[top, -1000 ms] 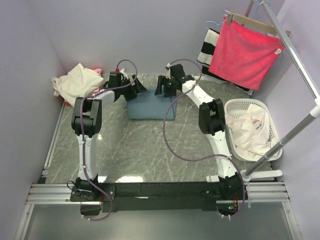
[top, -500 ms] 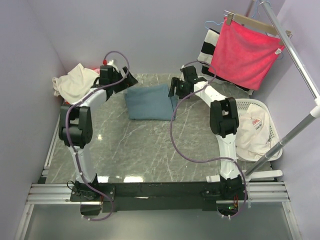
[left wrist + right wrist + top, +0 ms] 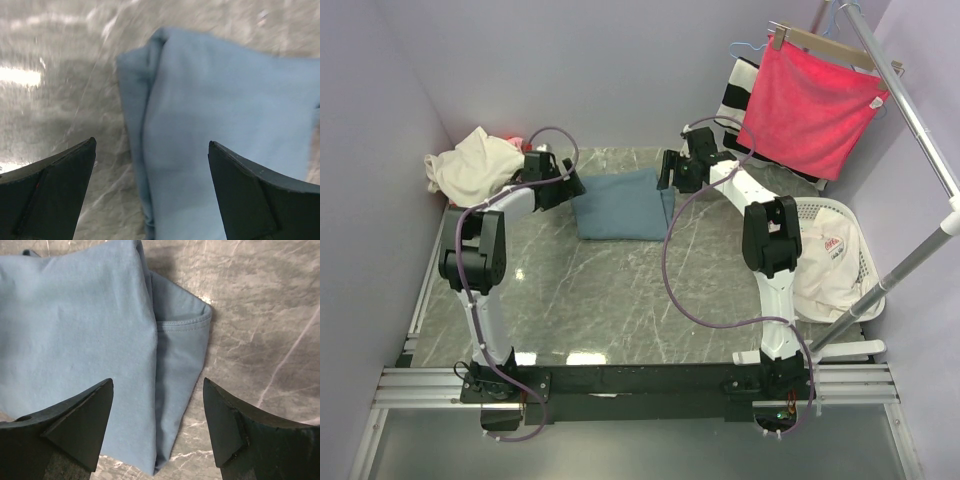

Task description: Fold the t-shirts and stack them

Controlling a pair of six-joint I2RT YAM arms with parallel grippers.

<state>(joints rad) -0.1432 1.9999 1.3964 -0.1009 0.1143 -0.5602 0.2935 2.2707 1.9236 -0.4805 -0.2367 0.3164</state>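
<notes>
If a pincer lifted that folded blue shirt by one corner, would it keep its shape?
Probably not. The folded blue t-shirt looks like soft cloth with loose layered edges, so it would likely droop and unfold. It seems light. Pushed across the smooth marble table, it would probably slide, perhaps bunching.

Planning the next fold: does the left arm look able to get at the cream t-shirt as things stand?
Probably yes: the left gripper is open and empty, and the cream t-shirt lies close beside it with nothing between.
</notes>
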